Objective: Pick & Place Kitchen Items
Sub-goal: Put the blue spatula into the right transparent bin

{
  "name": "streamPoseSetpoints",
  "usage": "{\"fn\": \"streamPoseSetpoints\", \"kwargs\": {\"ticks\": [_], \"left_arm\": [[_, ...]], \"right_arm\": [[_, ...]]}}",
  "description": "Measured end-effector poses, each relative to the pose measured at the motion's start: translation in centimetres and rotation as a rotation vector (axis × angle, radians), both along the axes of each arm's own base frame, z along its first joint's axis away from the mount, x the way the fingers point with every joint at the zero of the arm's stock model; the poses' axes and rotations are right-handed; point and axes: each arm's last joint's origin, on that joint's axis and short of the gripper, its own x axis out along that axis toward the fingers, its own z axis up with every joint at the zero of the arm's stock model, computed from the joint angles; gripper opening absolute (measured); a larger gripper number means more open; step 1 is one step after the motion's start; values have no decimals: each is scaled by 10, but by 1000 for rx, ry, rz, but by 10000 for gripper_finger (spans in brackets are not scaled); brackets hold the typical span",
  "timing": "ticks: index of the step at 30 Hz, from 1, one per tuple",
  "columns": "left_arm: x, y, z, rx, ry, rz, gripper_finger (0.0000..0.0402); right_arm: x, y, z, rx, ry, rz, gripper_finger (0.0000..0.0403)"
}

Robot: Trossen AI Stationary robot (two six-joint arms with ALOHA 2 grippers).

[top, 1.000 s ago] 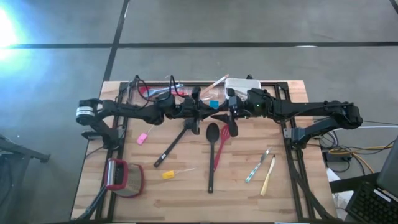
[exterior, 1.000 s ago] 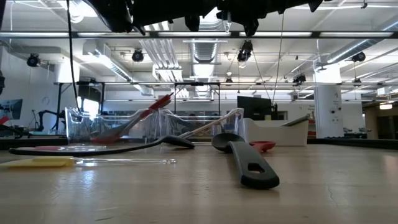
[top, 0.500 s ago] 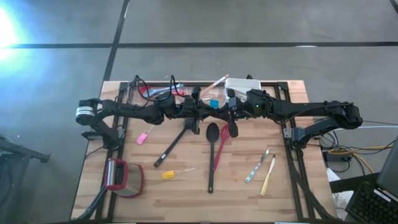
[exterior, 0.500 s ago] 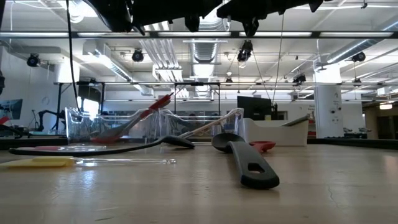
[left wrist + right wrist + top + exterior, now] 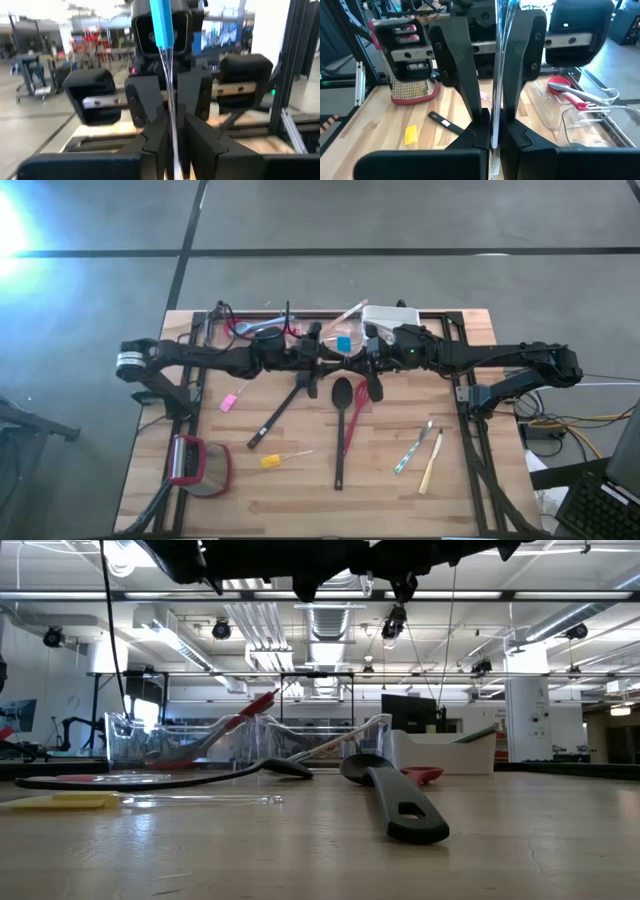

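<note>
While both arms meet above the tabletop near the tubs, the right tool pinches a blue-handled utensil by its clear stem; the left tool flanks that stem, fingers slightly parted.

We see a wooden tabletop carrying a black spoon, red spatula, black spatula, yellow piece, pink piece, cutlery, wooden utensil and red-framed object.
</note>
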Motion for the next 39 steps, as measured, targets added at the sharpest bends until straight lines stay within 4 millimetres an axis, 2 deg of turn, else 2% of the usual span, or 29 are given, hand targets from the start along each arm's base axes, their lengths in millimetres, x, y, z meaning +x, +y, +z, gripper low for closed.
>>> {"fn": "streamPoseSetpoints", "kwargs": {"ticks": [7,13,18,22,30,34,39], "left_arm": [[-24,-1,9,19,174,91,122],[-51,-1,11,31,365,252,173],[-69,-2,10,34,480,286,197],[-80,-4,14,33,505,286,199],[-100,-7,32,34,446,288,197],[-110,-9,41,32,403,290,198],[-118,-10,48,29,374,291,197]], "right_arm": [[0,-1,1,-2,-1,-7,9],[-2,-8,0,1,20,-32,11],[-6,-19,11,-4,113,-88,11],[-13,-27,25,-40,218,-145,11],[-25,-48,54,-73,282,-220,11],[-20,-62,53,-76,390,-258,11],[4,-79,41,-117,540,-221,11]]}}
